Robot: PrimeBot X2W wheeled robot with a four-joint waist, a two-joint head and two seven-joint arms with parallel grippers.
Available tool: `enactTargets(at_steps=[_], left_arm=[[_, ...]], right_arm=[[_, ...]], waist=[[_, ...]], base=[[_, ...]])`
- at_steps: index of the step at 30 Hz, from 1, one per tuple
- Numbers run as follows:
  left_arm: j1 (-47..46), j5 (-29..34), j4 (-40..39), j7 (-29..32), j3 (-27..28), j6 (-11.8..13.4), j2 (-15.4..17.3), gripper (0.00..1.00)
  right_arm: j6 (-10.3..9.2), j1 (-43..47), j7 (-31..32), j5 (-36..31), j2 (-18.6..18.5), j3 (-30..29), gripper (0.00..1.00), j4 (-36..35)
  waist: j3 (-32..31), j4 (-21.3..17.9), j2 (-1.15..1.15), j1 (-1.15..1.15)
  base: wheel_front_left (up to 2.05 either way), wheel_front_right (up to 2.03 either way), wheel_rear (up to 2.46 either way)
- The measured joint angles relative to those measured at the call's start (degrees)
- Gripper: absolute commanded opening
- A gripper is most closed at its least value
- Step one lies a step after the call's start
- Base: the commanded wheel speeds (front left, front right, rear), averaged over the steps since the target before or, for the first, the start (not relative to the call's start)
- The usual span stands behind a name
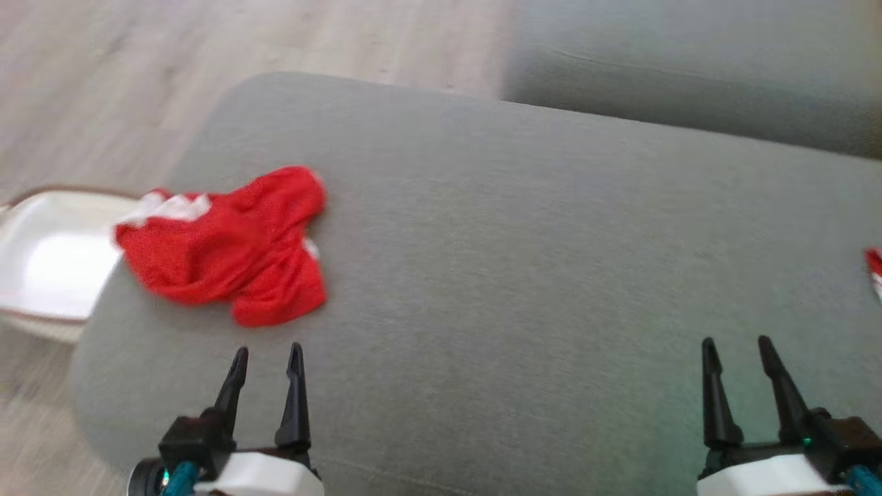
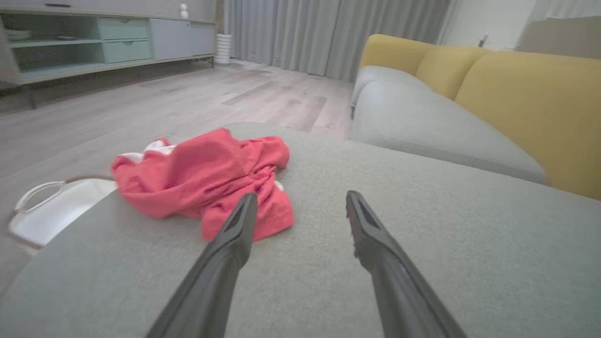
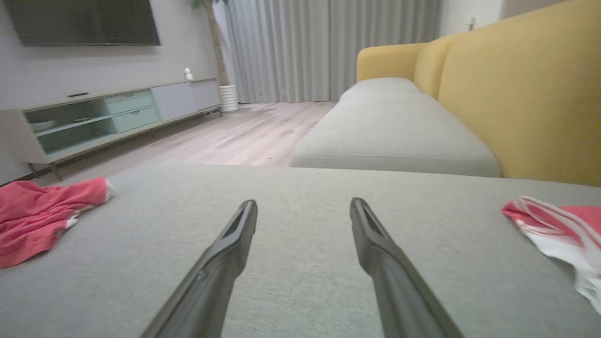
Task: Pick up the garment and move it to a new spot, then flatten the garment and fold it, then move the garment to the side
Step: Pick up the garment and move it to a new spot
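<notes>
Head view: the red garment [image 1: 234, 248] lay crumpled near the left end of the grey cushion [image 1: 524, 262], just ahead of the left claw [image 1: 268, 350] and not touching it. The left claw and the right claw [image 1: 736, 342] both stood apart, empty. A white basket [image 1: 48, 262] sat beside the cushion's left edge.

Left wrist view: the garment lay ahead-left of the fingers. Wood floor [image 2: 188, 98], a cabinet [image 2: 94, 42] and curtains [image 2: 328, 33] lay beyond.

Right wrist view: the garment lay far left, well apart from the right claw. A red-and-white cloth [image 3: 558, 230] lay at the right, below a yellow backrest [image 3: 526, 103].

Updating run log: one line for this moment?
crumpled red fabric garment untouched on grey fabric cushion | left gripper open | right gripper open
</notes>
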Motion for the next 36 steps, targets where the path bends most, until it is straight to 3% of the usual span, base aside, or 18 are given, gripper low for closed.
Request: enactTargets(at_steps=[6,11,16,21,27,33,34,35,36], left_arm=[[1.46,-0.38,-0.7,0.01,0.35,0.34,0.08,1.0],[0.83,-2.27,-2.07,0.01,1.44,0.31,0.07,1.0],[-7.1,-3.01,1.58,0.03,2.22,-1.11,0.09,1.0],[-21.83,-5.14,8.69,5.13,4.24,-1.76,0.68,1.0],[-35.56,-7.53,20.11,13.21,8.43,-0.24,3.19,1.0],[-44.74,-8.35,33.82,16.16,9.07,0.34,3.3,1.0],[-45.56,-8.37,35.8,16.5,8.99,0.3,3.21,0.92],[-46.2,-8.38,37.15,16.46,9.03,0.04,3.16,0.16],[-47.01,-8.38,38.15,15.97,9.03,-0.25,3.27,0.0]], right_arm=[[0.0,-0.09,0.0,-0.07,0.0,1.7,1.0,0.47],[0.0,-0.35,-0.01,-1.01,0.0,1.98,1.0,0.32],[0.0,-3.52,0.0,-4.68,-0.03,0.92,1.0,-0.21],[0.0,-10.63,0.81,-6.15,-1.89,1.19,1.0,-2.32],[0.0,-14.99,2.27,-6.15,-4.9,0.43,1.0,-4.17],[0.0,-16.0,2.88,-5.67,-6.94,1.27,1.0,-4.57],[0.0,-16.1,2.99,-5.34,-6.98,1.44,1.0,-4.57],[0.0,-16.41,3.02,-5.1,-7.02,1.76,1.0,-4.59],[0.0,-16.87,3.04,-5.05,-7.01,2.0,1.0,-4.6]], waist=[[-0.67,6.88,0.0,0.0],[0.7,8.6,0.0,0.0],[5.17,7.59,0.0,0.0],[11.89,5.56,0.0,0.02],[20.45,2.79,0.0,0.02],[27.4,0.53,0.0,0.03],[28.12,0.17,0.0,0.03],[28.56,-0.24,-0.01,0.03],[28.77,-0.69,0.0,0.02]], base=[[0.0,0.0,0.0],[0.0,0.0,0.0],[0.0,0.0,0.0],[0.0,0.0,0.0],[0.0,0.0,0.0],[0.0,0.0,0.0],[0.0,0.0,0.0],[0.0,0.0,0.0],[0.0,0.0,0.0]])
